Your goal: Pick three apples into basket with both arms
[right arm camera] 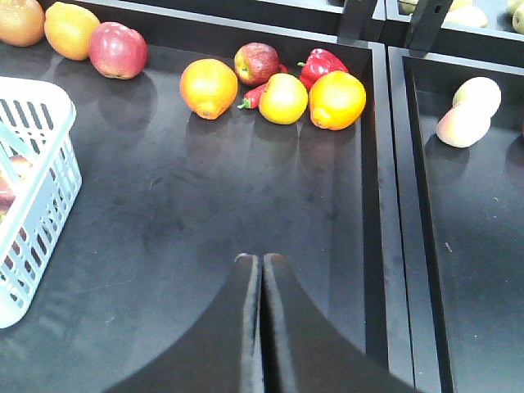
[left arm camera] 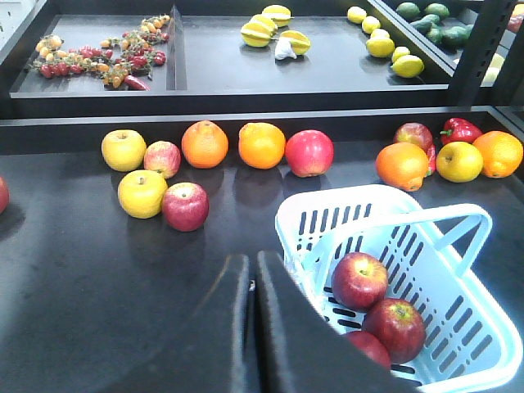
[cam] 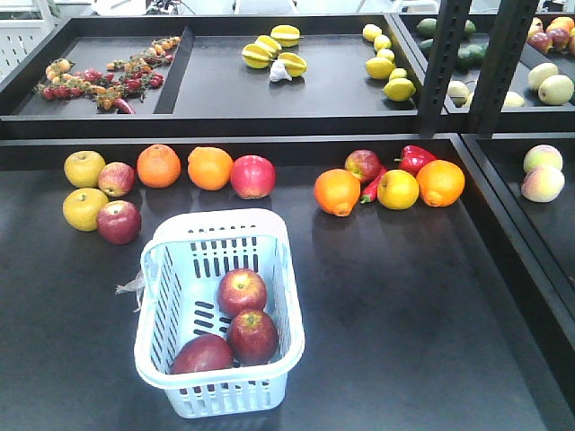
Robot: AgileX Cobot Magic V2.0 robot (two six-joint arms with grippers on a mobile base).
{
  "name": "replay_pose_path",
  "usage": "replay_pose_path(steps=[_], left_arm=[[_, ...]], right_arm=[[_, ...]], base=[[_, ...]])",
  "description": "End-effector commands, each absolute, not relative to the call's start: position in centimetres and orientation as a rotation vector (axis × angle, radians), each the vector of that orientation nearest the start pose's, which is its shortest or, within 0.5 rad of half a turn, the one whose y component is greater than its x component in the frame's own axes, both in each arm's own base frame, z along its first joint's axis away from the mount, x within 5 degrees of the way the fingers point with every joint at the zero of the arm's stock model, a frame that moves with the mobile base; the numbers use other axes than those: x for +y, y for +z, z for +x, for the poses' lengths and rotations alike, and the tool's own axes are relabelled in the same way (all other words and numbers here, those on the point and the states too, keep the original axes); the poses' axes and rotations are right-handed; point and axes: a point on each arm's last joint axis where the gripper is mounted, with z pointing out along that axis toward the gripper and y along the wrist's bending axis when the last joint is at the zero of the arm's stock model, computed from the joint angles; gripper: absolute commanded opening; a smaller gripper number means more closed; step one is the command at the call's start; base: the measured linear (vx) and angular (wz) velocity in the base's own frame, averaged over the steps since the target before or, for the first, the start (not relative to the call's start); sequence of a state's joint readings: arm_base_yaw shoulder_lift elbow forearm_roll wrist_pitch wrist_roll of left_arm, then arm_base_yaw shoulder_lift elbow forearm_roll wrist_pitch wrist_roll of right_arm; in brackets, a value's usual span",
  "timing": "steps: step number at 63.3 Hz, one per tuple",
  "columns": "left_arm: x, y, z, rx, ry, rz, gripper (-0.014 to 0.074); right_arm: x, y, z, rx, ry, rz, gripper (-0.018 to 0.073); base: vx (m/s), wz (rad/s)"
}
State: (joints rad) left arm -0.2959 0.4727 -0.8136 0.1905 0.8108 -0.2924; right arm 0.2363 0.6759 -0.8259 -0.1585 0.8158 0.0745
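Three dark-red apples (cam: 241, 292) (cam: 252, 336) (cam: 202, 356) lie together inside the pale blue-white basket (cam: 278, 269), which stands on the dark tabletop (cam: 404, 296) toward its front left in the front-facing view. Two of the apples touch near the basket's front wall, and the third sits just behind them.

The left end effector (left arm camera: 252, 270), seen from its own wrist camera, hangs above the tabletop just beside the basket's near corner, its two black fingers pressed together and holding nothing. The right end effector (right arm camera: 261, 266) is likewise drawn closed and empty over bare tabletop, well apart from the basket, whose slotted side shows at the left edge of that view.

Behind the basket, a row of loose fruit lines the back of the tabletop: two yellow apples (cam: 84, 168) and two smaller red apples (cam: 119, 222) at left, two oranges (cam: 159, 165) and a pinkish-red apple (cam: 252, 176) at centre. To the right, more oranges (cam: 337, 192) cluster with a red pepper (cam: 415, 158).

On the raised shelf (cam: 296, 94) beyond lie starfruit (cam: 274, 52), lemons (cam: 386, 67) and cherry tomatoes (cam: 108, 76).
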Motion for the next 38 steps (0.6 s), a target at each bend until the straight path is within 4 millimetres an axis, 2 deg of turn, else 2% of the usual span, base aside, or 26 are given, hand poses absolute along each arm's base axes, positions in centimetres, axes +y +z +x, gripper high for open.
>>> replay_pose_path(steps=[1,38], left_arm=[[-0.88,39.06,7.08,1.859,-0.184,0.042,-0.0008],[-0.89,39.06,7.08,1.859,-0.185,0.043,-0.0008]], right_arm=[[1.67,37.44,11.96,2.033,-0.017,-0.220,-0.0008],[1.67,37.44,11.96,2.033,-0.018,-0.221,-0.0009]], base=[[0.00,0.00],[0.00,0.00]])
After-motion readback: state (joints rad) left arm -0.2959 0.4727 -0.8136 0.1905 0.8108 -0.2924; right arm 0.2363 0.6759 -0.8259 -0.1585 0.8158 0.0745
